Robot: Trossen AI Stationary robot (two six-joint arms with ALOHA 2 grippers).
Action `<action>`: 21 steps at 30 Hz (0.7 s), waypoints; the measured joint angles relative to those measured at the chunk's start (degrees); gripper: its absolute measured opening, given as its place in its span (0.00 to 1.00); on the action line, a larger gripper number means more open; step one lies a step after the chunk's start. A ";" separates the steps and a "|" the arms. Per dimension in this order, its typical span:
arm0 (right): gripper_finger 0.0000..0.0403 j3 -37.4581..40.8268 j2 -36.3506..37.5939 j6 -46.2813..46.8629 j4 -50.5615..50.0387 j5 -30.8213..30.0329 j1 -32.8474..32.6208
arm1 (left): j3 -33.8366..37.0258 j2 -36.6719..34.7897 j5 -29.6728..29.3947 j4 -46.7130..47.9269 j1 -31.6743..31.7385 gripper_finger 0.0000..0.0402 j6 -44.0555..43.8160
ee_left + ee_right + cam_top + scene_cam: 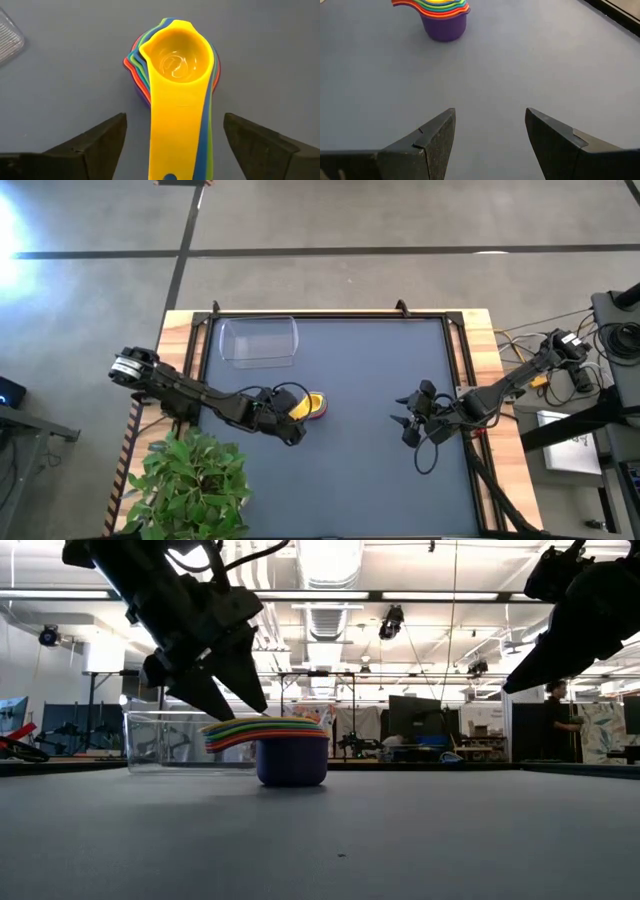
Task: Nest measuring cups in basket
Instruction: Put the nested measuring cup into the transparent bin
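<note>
Left wrist view: left claw (172,145) spread astride nested measuring cups (175,65).

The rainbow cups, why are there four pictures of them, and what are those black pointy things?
Those black pointy things are a robot's two arms, each ending in a two-finger pincher. One camera looks down from above, one sits at table height, and one rides on each wrist. The stack of measuring cups stands on the table, all fitted inside each other, purple outermost and yellow innermost. The left gripper hovers open over the handles, holding nothing. The right gripper waits off to the side, open and empty. The clear basket sits at the table's far end with no cups in it.
</note>
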State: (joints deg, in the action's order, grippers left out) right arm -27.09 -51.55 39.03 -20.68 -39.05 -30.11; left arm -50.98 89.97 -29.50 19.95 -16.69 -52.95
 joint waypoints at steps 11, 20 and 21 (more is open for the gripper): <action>0.57 0.00 0.00 0.00 -0.01 0.00 0.01 | 0.00 0.00 -1.08 0.71 0.83 0.93 0.35; 0.57 0.00 0.00 0.31 0.03 0.02 0.02 | 0.00 2.22 -2.05 -0.56 1.40 0.93 1.53; 0.57 0.00 0.00 0.39 -0.01 0.02 0.02 | 0.00 3.04 -1.52 -0.53 1.59 0.93 1.49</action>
State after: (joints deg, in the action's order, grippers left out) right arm -27.09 -51.55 39.42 -20.69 -39.03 -30.09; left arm -50.98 93.02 -31.01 19.43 -15.10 -51.46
